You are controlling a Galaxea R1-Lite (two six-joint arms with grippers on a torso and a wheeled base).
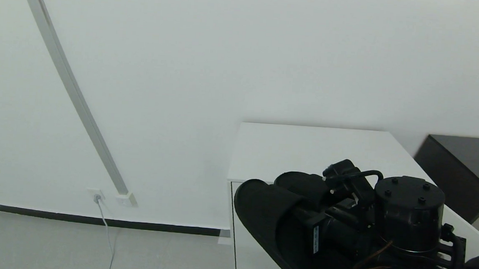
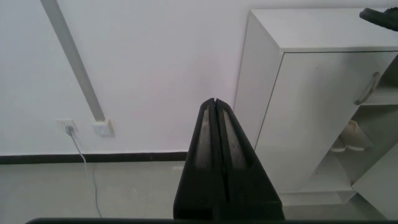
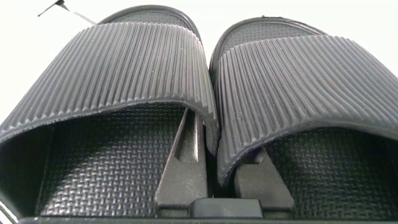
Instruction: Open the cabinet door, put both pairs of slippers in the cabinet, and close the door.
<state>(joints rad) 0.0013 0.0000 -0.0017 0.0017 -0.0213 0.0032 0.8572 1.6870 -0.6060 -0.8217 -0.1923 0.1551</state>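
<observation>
The right arm (image 1: 404,219) is raised at the robot's right side. Its right gripper (image 3: 214,155) is clamped on a pair of black slippers (image 3: 137,68), one jaw inside each. The left gripper (image 2: 214,109) points forward, jaws pressed flat together.

black ribbed slippers (image 3: 124,68), white cabinet (image 1: 305,151), white wall (image 1: 228,46)

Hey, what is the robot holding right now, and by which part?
The right gripper holds the pair of black slippers by their touching inner edges, one finger inside each slipper. The left gripper is shut, empty.
</observation>
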